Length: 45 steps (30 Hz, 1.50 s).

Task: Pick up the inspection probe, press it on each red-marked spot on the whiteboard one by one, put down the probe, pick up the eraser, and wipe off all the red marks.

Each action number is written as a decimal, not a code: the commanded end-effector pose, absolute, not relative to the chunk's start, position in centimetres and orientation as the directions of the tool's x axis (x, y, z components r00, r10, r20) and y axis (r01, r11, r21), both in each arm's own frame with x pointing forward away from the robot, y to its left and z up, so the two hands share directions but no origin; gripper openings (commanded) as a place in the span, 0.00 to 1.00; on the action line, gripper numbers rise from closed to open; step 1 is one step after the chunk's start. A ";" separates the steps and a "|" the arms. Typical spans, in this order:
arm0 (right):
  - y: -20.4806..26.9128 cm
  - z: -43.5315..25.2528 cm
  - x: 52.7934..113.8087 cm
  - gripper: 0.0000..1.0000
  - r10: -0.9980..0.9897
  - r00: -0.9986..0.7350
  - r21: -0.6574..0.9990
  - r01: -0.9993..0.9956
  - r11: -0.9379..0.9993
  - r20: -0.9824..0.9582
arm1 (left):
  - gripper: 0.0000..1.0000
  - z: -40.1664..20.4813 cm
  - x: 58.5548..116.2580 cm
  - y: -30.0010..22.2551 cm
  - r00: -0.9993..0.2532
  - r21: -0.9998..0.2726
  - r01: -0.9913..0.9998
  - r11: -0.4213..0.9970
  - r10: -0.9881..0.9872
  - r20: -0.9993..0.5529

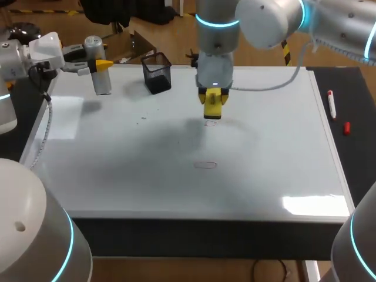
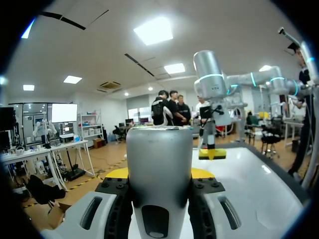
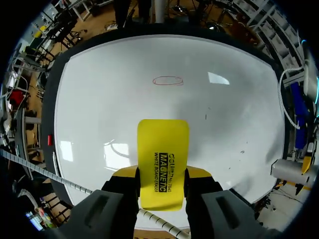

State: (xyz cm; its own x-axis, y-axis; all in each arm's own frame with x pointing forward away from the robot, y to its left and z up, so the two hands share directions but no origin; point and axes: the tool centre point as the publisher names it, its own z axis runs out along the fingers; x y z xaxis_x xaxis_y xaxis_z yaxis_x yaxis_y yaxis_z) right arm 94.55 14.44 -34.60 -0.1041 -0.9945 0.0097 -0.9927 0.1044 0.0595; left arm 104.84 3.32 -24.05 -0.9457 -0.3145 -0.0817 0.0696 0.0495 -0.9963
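On the whiteboard (image 1: 117,176) you have two red marks: one oval (image 1: 205,165) out in the open middle, and another (image 1: 210,122) just beside the tip of the single yellow eraser (image 1: 214,106). Your right gripper (image 3: 163,173) clamps that eraser from both sides. Your left gripper (image 2: 159,174) grips the one grey probe (image 1: 104,82), upright at the far left corner. One black cup (image 1: 157,72) stands between them. One red pen (image 1: 332,104) and one cap (image 1: 346,127) lie beyond the board's right edge.

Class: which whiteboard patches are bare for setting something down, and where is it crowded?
Bare: the whiteboard between red oval and near edge, and its right side. Crowded: the far edge, with probe, black cup and eraser.
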 end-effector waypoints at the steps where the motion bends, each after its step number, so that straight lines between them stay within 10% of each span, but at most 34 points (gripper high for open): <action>1: 11.7 -34.6 95.4 0.00 -0.990 -0.141 0.063 -0.988 0.141 0.002 | 0.00 -24.0 104.8 3.3 -0.944 -0.996 0.073 0.049 -0.318 -0.084; 45: -9.4 -35.9 102.5 0.00 -0.883 -0.469 0.071 -0.880 0.470 0.029 | 0.00 -24.0 104.8 3.3 -0.944 -0.996 0.073 0.049 -0.318 -0.084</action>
